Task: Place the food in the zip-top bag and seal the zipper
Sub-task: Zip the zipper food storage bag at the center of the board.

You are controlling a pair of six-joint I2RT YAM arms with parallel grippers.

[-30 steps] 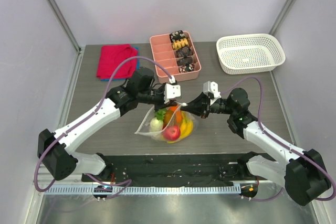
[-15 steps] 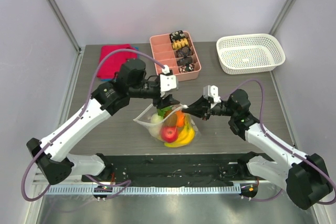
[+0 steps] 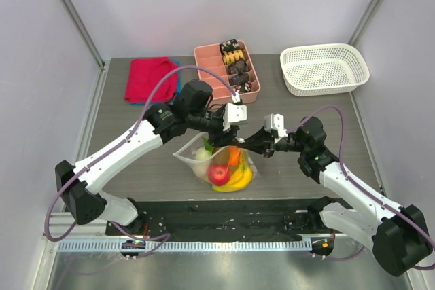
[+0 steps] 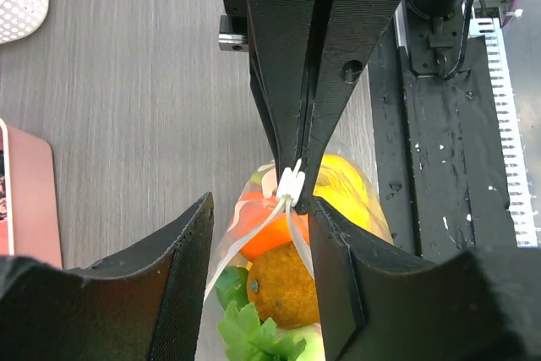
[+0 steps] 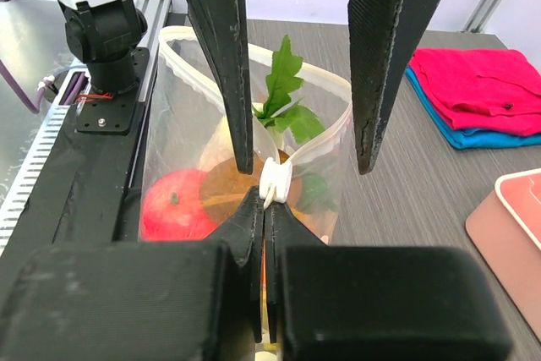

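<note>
The clear zip-top bag [image 3: 204,162] stands mid-table with the food inside: a red apple [image 3: 219,173], yellow bananas [image 3: 239,180], an orange [image 4: 283,285] and green leaves [image 5: 283,82]. Its mouth gapes in a loop. My right gripper [image 5: 264,200] is shut on the zipper's [image 5: 314,144] end, just below a small white piece [image 5: 275,179]. My left gripper [image 4: 259,209] stands open, its fingers [image 5: 224,57] on either side of the mouth right at that pinched end, facing the right gripper [image 3: 243,143]. Nothing is clamped between the left jaws.
A pink divided tray [image 3: 226,73] with dark snacks sits at the back centre. A white mesh basket [image 3: 325,68] is at the back right and a red cloth [image 3: 151,78] on a blue one at the back left. A black mat [image 3: 224,212] lines the near edge.
My left gripper was shut on the bag's mouth, opened, drew back to the left, then came back right to straddle the pinched end. The right gripper kept its hold.
</note>
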